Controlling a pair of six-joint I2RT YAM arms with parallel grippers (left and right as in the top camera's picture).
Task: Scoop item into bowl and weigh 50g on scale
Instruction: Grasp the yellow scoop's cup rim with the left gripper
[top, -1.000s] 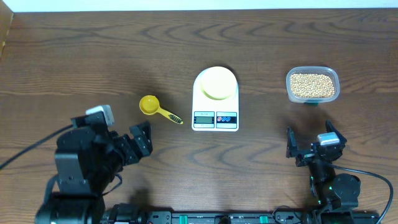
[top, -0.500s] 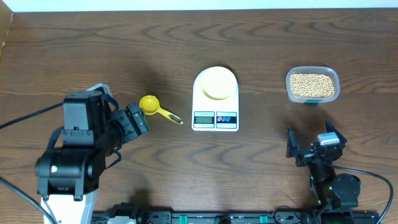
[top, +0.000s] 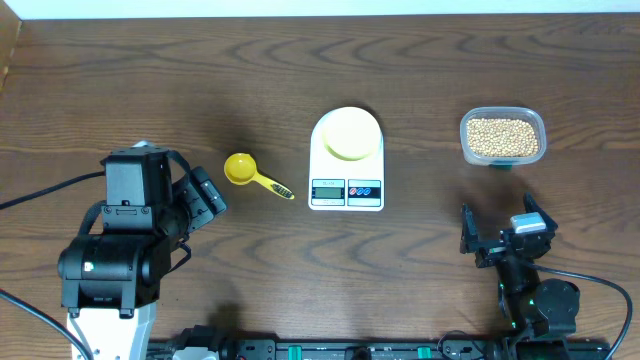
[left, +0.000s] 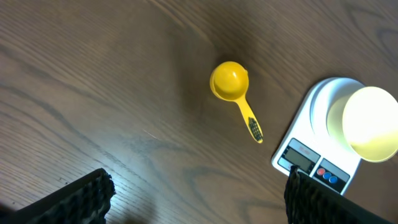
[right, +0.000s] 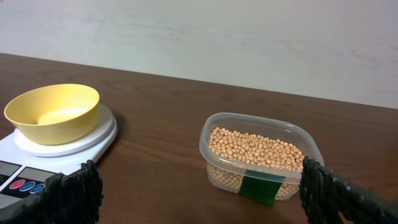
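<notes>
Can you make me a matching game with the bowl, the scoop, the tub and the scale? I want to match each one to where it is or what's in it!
Things:
1. pale yellow round bowl
2. bright yellow plastic measuring scoop
3. clear rounded plastic tub
4. white flat kitchen scale

Places or states:
A. lies empty on the brown wooden table, left of the scale
B. holds small tan beans
C. stands in the middle of the table, three buttons on its front
D. sits empty on the round platform

Right pairs: 1-D, 2-A, 3-B, 4-C
</notes>
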